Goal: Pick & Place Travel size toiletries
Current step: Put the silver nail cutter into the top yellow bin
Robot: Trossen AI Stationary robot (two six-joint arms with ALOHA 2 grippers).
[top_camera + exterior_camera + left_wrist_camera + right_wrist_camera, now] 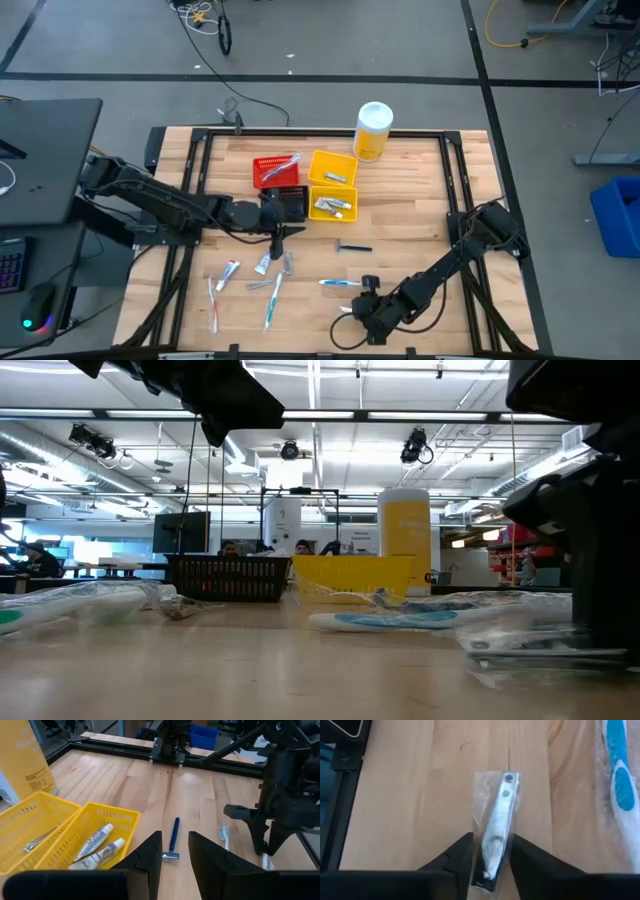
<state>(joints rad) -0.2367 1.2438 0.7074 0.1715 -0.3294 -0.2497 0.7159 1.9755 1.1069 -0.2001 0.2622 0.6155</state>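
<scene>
Closing on a bagged metal clipper

Right gripper (488,851) was closing on the nail clipper (498,815); squeezing centrally would hold best. Left gripper (174,851) hovered unclenched, empty.

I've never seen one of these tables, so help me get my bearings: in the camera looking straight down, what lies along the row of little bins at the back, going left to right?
red bin → upper yellow bin → large yellow bottle with a white cap. The black bin and lower yellow bin overlap these, so I leave them out.

My wooden table (420,190): bins (331,168), yellow bottle (372,131), razor (352,247), toothbrushes (342,283), tubes (262,264) lie directly on it.
</scene>
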